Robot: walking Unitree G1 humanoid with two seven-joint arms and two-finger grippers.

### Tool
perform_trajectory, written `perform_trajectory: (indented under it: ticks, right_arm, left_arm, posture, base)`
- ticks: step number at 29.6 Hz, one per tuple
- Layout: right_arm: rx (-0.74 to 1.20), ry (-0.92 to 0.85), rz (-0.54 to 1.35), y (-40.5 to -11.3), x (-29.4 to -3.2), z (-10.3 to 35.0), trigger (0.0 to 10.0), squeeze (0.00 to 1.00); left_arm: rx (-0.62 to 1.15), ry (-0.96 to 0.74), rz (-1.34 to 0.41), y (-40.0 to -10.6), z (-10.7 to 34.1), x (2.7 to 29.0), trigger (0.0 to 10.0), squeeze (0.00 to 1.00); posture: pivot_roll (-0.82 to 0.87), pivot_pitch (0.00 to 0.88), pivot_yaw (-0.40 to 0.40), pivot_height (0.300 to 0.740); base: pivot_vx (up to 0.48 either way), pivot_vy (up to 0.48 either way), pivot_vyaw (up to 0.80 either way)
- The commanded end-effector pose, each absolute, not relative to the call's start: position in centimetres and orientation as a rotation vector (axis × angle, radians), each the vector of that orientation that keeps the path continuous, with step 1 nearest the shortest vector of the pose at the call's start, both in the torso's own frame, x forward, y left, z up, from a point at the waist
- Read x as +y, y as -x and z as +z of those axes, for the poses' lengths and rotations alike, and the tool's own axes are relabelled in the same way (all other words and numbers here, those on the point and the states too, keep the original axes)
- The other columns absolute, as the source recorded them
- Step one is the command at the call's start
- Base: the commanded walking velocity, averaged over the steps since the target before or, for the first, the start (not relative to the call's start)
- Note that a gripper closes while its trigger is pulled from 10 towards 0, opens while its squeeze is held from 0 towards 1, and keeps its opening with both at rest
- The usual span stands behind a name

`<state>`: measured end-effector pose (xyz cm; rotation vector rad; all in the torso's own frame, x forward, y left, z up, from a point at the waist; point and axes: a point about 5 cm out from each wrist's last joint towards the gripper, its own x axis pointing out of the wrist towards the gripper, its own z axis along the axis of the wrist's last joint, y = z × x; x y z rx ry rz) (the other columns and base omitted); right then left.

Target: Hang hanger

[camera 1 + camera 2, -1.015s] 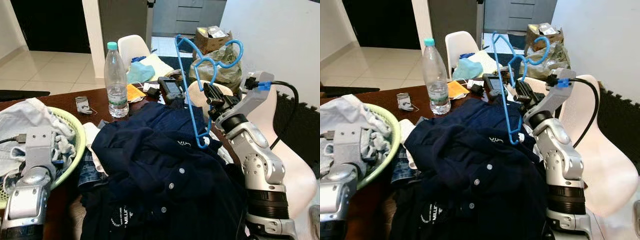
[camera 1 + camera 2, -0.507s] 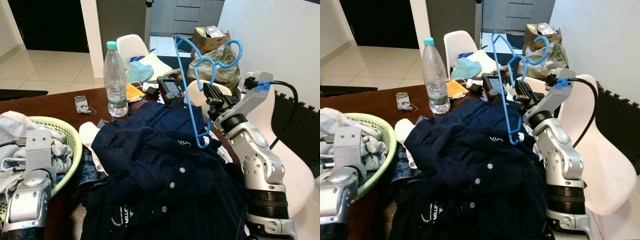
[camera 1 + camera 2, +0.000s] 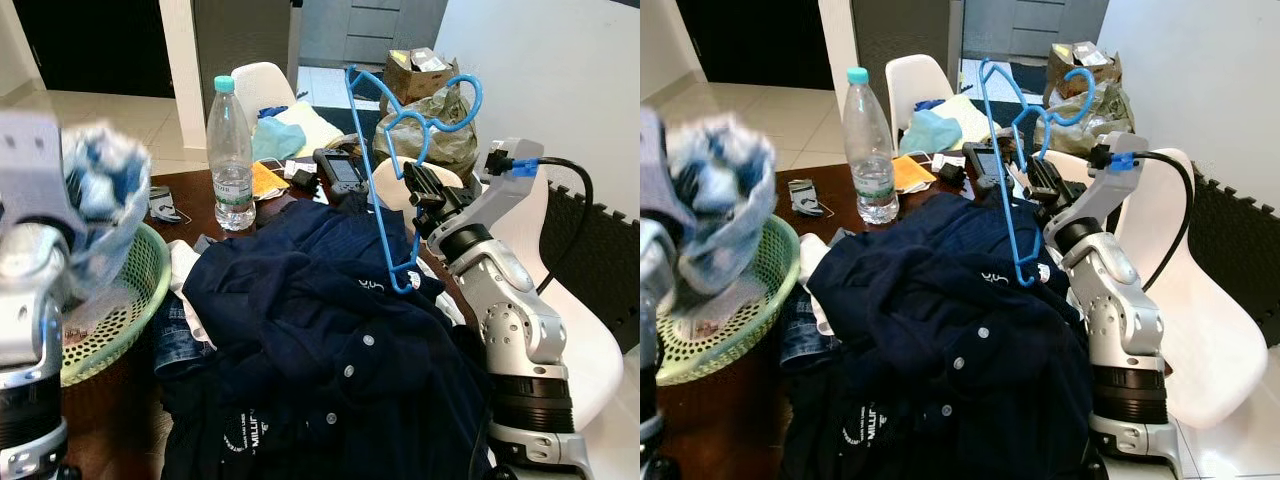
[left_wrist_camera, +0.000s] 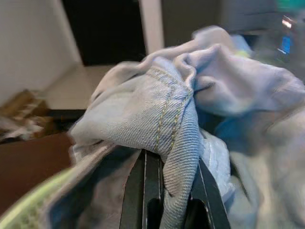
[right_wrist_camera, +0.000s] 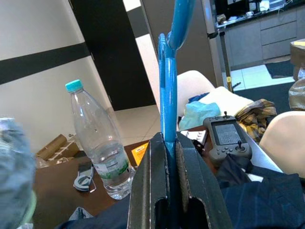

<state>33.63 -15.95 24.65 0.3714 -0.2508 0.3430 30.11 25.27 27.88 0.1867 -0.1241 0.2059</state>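
Dark wood table (image 3: 130, 215) sits in a tiled room w/ a white wall on the right and a dark doorway behind; it's piled w/ clothes, mostly a navy button shirt (image 3: 330, 330) spread across the middle. Right gripper (image 3: 418, 190) is raised over the far right side of the pile, fingers clamped on a blue plastic hanger (image 3: 385, 180); hanger stands roughly upright, hook up near the top, lower end just above the navy shirt. Right wrist view has the blue bar pinched tight btwn the two black fingers (image 5: 143, 191). Left gripper (image 4: 164, 191) is lifted at the left, above a green mesh basket (image 3: 120, 310), closed on a bunched light-blue denim garment (image 3: 95, 190) that looks blurred; denim fold is wedged btwn its fingers in the left wrist view. Clear water bottle w/ teal cap (image 3: 230, 150) stands on the table behind the shirt, handheld controller w/ screen (image 3: 340, 172) lies beyond it, orange packet (image 3: 268, 182) btwn them. White chairs (image 3: 262, 88) stand past the table
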Motion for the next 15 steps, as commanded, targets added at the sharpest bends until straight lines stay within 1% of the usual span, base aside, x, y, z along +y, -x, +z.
perform_trajectory:
  ticks: [1,3,4,5,6,7,8,10,12,14,15]
  right_arm:
    - [-0.268,-0.388,0.351,-33.8,-15.8,25.0,10.0,0.0]
    - [-0.27,-0.394,0.353,-33.8,-15.9,25.1,10.0,0.0]
    - [-0.27,-0.394,0.353,-33.8,-15.9,25.1,10.0,0.0]
    - [-0.271,-0.396,0.353,-33.8,-15.9,25.1,10.0,0.0]
    - [-0.271,-0.396,0.353,-33.8,-15.9,25.1,10.0,0.0]
    - [-0.272,-0.398,0.352,-33.8,-16.0,25.1,10.0,0.0]
    - [-0.272,-0.399,0.352,-33.8,-16.0,25.1,10.0,0.0]
    - [-0.273,-0.403,0.351,-33.9,-16.0,25.2,10.0,0.0]
    - [-0.274,-0.405,0.351,-33.9,-16.1,25.2,10.0,0.0]
    - [-0.275,-0.407,0.348,-33.9,-16.2,25.2,10.0,0.0]
    - [-0.275,-0.407,0.348,-33.9,-16.2,25.2,10.0,0.0]
  left_arm:
    - [-0.166,-0.187,0.113,-29.9,29.3,24.1,0.0,0.0]
    - [-0.174,-0.146,-0.032,-29.6,30.2,22.7,0.0,0.0]
    - [-0.174,-0.146,-0.032,-29.6,30.2,22.7,0.0,0.0]
    - [-0.18,-0.14,-0.105,-29.3,30.6,22.1,0.0,0.0]
    - [-0.18,-0.14,-0.105,-29.3,30.6,22.1,0.0,0.0]
    - [-0.198,-0.104,-0.229,-28.7,31.5,21.3,0.0,0.0]
    - [-0.203,-0.098,-0.252,-28.6,31.7,21.2,0.0,0.0]
    - [-0.229,-0.094,-0.359,-27.9,32.6,20.5,0.0,0.0]
    - [-0.238,-0.097,-0.402,-27.5,32.9,20.2,0.0,0.0]
    - [-0.247,-0.105,-0.543,-26.5,33.2,19.2,0.0,0.0]
    - [-0.247,-0.105,-0.543,-26.5,33.2,19.2,0.0,0.0]
  posture:
    - [0.18,0.0,-0.065,0.74]
    - [0.18,0.0,-0.065,0.74]
    - [0.18,0.0,-0.065,0.74]
    - [0.18,0.0,-0.065,0.74]
    - [0.18,0.0,-0.065,0.74]
    - [0.18,0.0,-0.063,0.74]
    - [0.18,0.0,-0.063,0.74]
    - [0.18,0.0,-0.062,0.74]
    - [0.18,0.0,-0.062,0.74]
    - [0.18,0.0,-0.059,0.74]
    - [0.18,0.0,-0.059,0.74]
  base:
    - [0.0,0.0,0.0]
    - [0.0,0.0,0.0]
    - [0.0,0.0,0.0]
    - [0.0,0.0,0.0]
    - [0.0,0.0,0.0]
    - [0.0,0.0,0.0]
    - [0.0,0.0,0.0]
    - [0.0,0.0,0.0]
    - [0.0,0.0,0.0]
    - [0.0,0.0,0.0]
    - [0.0,0.0,0.0]
